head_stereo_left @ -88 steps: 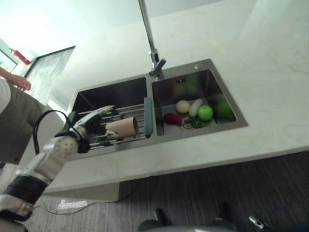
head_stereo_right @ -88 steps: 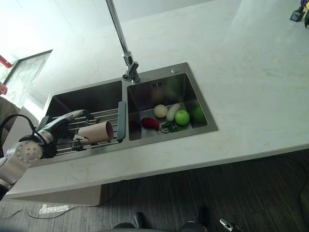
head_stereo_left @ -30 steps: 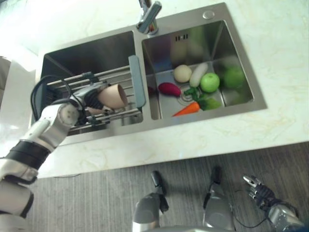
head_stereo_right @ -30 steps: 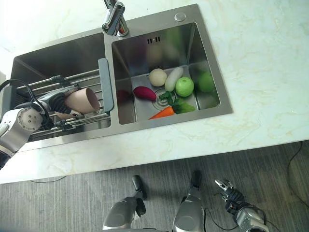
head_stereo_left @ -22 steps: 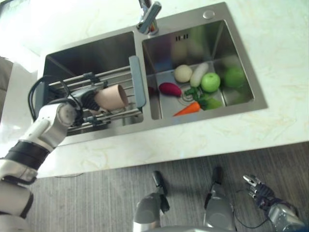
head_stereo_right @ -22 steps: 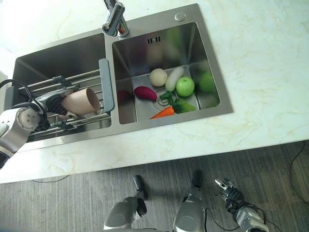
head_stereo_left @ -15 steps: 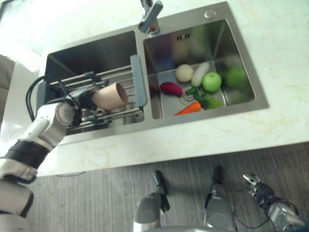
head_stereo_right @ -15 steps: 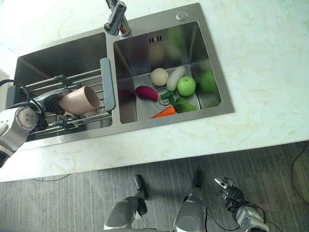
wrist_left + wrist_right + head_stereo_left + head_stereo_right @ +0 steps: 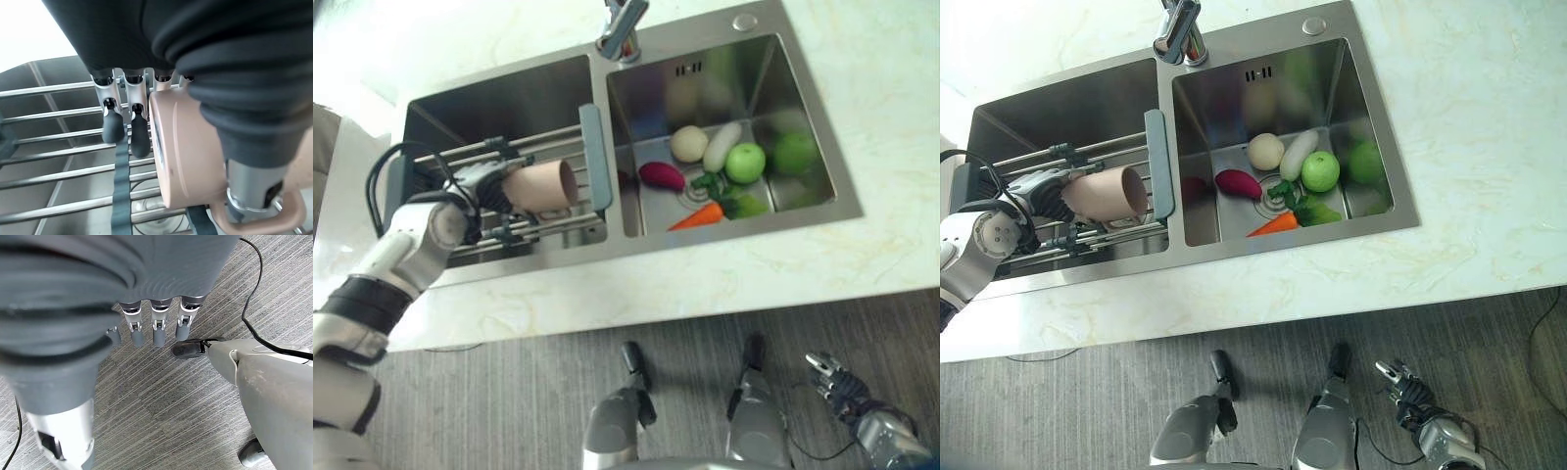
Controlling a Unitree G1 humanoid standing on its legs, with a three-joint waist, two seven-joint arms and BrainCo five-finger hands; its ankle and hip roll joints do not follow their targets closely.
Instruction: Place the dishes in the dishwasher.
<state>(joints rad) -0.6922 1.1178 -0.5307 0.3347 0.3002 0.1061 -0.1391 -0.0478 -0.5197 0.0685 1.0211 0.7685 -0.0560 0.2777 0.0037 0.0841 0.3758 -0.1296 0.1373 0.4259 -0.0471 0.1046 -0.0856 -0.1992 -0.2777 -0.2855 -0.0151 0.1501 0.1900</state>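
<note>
Cup (image 9: 540, 186), tan and handled, lies on its side on the wire rack (image 9: 544, 227) across the sink's (image 9: 636, 245) basin, its long axis running along the rack toward the divider, open mouth facing away from the left hand (image 9: 475, 188); that hand is at the cup's closed end, fingers (image 9: 139, 139) curled down one side and thumb at the handle, and it is still closing round the cup; the lift can go straight up once the grip is closed; the right hand (image 9: 842, 390) hangs far off near the floor, fingers relaxed and straight, holding nothing

Brushed steel sink (image 9: 822, 211); matt pink plastic cup (image 9: 540, 186); marble-look counter (image 9: 891, 117).
</note>
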